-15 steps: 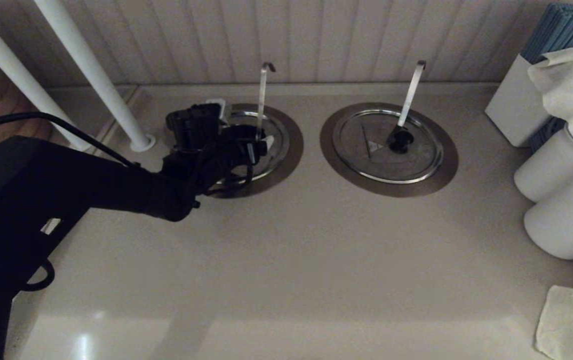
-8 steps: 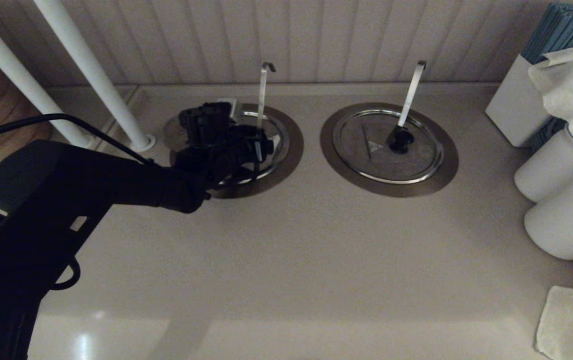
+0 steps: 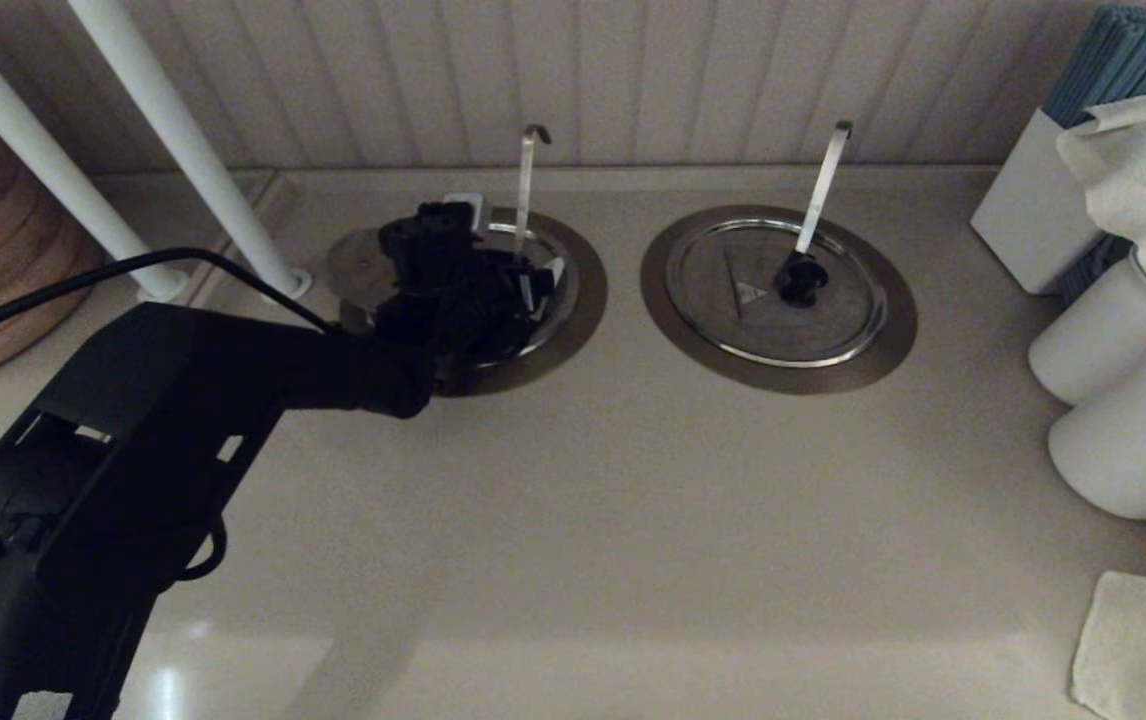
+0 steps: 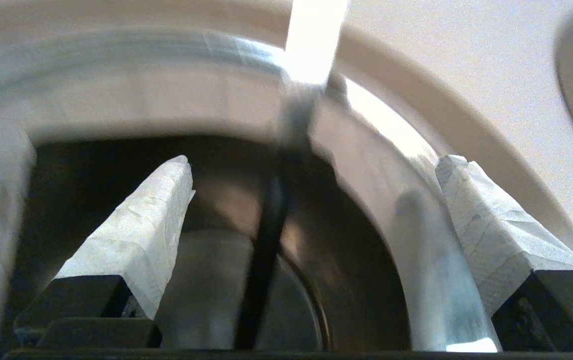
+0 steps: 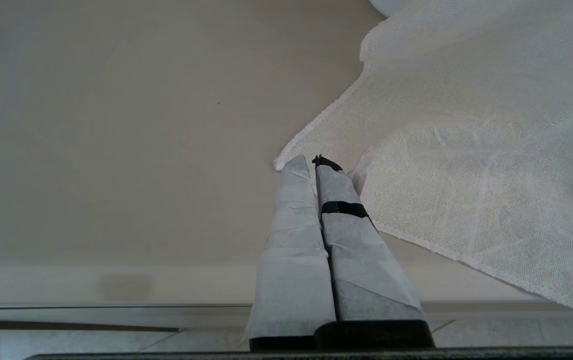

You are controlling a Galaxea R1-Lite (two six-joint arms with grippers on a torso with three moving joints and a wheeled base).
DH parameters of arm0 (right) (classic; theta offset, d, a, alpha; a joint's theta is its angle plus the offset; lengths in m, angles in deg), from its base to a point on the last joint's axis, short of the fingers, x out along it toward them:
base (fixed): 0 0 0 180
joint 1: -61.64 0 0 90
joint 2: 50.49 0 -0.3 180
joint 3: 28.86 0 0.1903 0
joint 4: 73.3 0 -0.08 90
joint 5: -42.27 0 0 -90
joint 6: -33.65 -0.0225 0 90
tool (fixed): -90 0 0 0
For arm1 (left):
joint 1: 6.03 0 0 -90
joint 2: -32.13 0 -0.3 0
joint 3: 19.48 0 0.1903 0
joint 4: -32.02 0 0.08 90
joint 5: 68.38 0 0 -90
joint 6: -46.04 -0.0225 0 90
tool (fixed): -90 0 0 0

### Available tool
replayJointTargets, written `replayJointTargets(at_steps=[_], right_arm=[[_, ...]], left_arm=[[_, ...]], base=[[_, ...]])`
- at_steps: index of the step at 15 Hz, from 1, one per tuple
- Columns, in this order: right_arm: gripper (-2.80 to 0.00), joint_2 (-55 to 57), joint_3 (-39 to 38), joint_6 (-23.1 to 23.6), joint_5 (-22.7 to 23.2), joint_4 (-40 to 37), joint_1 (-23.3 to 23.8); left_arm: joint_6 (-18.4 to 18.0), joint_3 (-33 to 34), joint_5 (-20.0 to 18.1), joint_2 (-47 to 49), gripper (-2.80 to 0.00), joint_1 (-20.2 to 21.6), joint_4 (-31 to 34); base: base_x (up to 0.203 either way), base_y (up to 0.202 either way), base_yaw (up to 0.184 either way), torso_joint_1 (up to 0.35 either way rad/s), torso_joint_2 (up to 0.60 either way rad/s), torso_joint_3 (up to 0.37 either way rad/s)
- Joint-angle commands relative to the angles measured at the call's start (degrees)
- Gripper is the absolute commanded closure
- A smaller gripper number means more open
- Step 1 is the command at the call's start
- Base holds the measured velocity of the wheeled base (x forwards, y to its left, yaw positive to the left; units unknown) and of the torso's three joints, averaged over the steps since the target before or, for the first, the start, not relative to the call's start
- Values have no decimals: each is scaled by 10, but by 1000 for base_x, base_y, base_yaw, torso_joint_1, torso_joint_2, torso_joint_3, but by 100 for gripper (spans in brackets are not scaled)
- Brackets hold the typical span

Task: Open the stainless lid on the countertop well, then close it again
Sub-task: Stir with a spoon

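Note:
My left gripper hangs open over the left countertop well, fingers wide apart. In the left wrist view the gripper straddles the well's steel rim: one finger is over the dark inside, the other outside the rim. The ladle handle rises between them. A pale steel disc, apparently the stainless lid, shows at the well's left side, mostly hidden by the gripper; its knob is hidden. My right gripper is shut on nothing, parked low by a white cloth.
The second well to the right keeps its lid with black knob and ladle handle. White poles stand at left. White containers, a cloth and a box crowd the right edge.
My left arm has reached forward and to the right, carrying the gripper further over the left well. The pale steel disc has come into view left of the gripper.

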Motion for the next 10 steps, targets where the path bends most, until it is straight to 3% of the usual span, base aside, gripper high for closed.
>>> replayJointTargets(at_steps=[1, 3, 10], right_arm=[[0, 0, 0, 0, 0, 0, 0], [0, 0, 0, 0, 0, 0, 0], [0, 0, 0, 0, 0, 0, 0]], left_arm=[[1, -48, 12, 40, -280, 0, -2], [-4, -74, 26, 63, -280, 1, 1], [-6, -78, 25, 72, -280, 1, 0]], base=[[0, 0, 0, 0, 0, 0], [0, 0, 0, 0, 0, 0], [0, 0, 0, 0, 0, 0]])
